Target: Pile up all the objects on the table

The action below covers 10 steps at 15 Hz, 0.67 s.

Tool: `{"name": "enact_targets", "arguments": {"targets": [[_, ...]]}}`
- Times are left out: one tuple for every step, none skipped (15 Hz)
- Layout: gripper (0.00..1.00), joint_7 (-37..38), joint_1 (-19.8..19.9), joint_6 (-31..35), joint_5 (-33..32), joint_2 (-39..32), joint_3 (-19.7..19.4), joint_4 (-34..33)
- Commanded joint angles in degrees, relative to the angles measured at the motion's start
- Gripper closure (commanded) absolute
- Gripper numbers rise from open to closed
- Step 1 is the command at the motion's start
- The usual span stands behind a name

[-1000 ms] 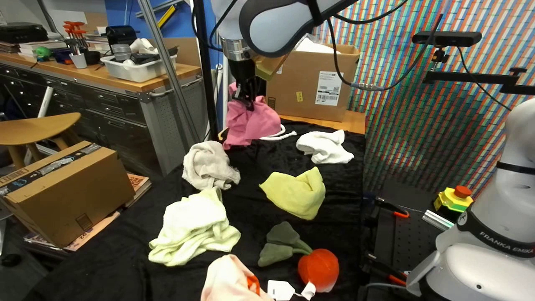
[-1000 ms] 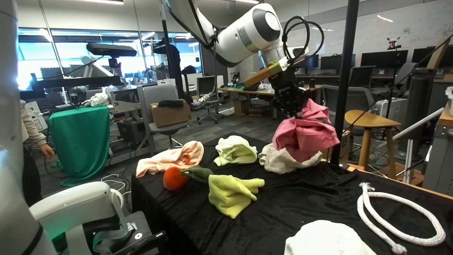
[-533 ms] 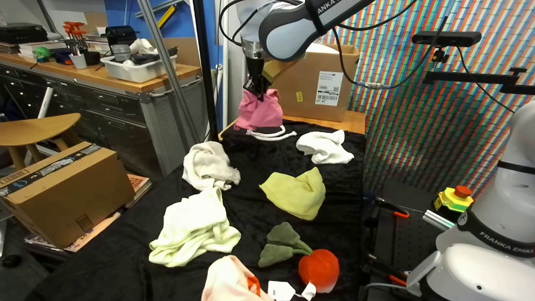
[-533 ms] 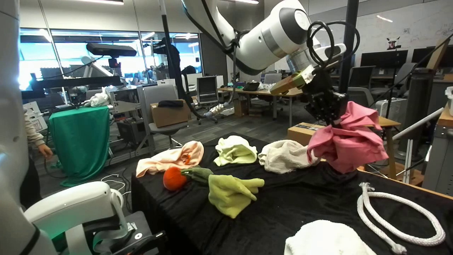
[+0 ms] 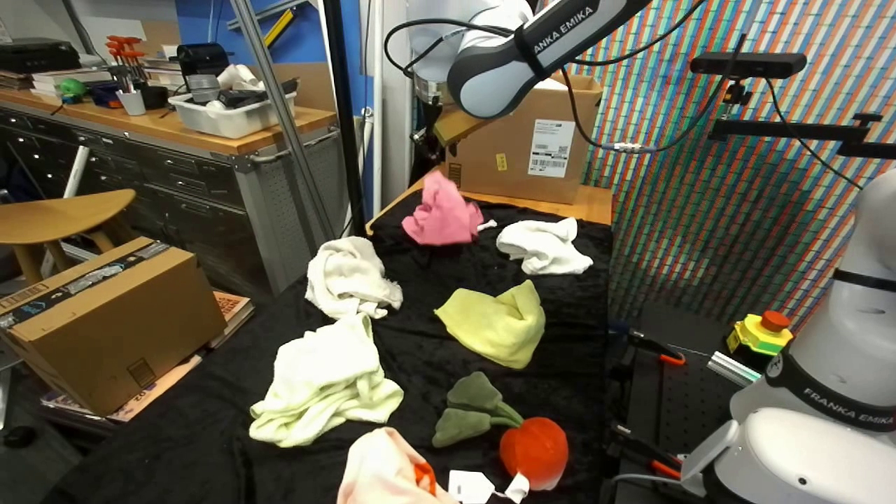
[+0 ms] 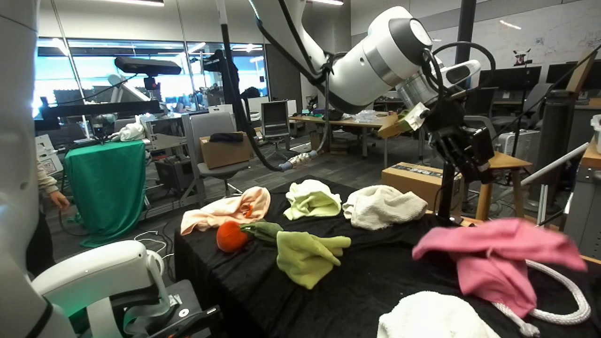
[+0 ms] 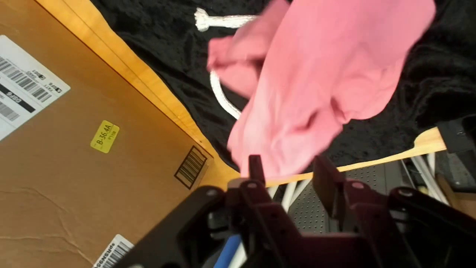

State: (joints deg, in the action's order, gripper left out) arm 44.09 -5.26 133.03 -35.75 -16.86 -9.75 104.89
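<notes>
Pink cloth [image 6: 497,267] below the gripper [image 7: 288,173], jaws parted

In an exterior view the gripper hangs at the far end of the black-topped table [image 5: 420,350]; the wrist view shows a gap between its jaws. In both exterior views the cloth is apart from it, blurred; whether it touches the table I cannot tell. White rope [image 6: 563,319] shows past its edge.

In an exterior view a white cloth [image 5: 544,246] lies right of the pink, a beige cloth [image 5: 350,273] left and nearer. Then come a yellow-green cloth [image 5: 493,329], right, and a pale yellow cloth [image 5: 325,385], left. At the near end lie a peach cloth [image 5: 381,469] and an orange-red ball [image 5: 533,451] with dark green leaves [image 5: 472,392].
</notes>
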Motion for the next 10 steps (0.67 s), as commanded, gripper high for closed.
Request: {"name": "enact_targets", "arguments": {"targets": [[0.26, 3.57, 0.14, -0.35, -2.47, 0.2, -0.07, 0.42], [0.19, 2.62, 0.53, -0.81, -1.42, 0.65, 0.41, 1.11], [0.11, 0.69, 1.04, -1.24, 0.44, 1.93, 1.03, 2.92], [0.04, -0.46, 1.36, -1.63, 1.8, 3.18, 1.42, 4.87], [0.0, -1.74, 1.71, -1.81, 3.04, 4.55, 1.73, 7.07], [0.0, -2.97, 2.04, -1.77, 4.53, 6.03, 1.96, 9.4], [0.0, -4.25, 2.31, -1.98, 5.95, 7.27, 2.11, 11.45], [0.0, -6.16, 2.76, -1.98, 7.83, 9.04, 2.31, 14.02], [0.0, -7.98, 3.16, -2.2, 9.72, 10.62, 2.45, 16.29], [0.0, -9.45, 3.59, -2.63, 11.42, 12.39, 2.54, 18.7]]}}
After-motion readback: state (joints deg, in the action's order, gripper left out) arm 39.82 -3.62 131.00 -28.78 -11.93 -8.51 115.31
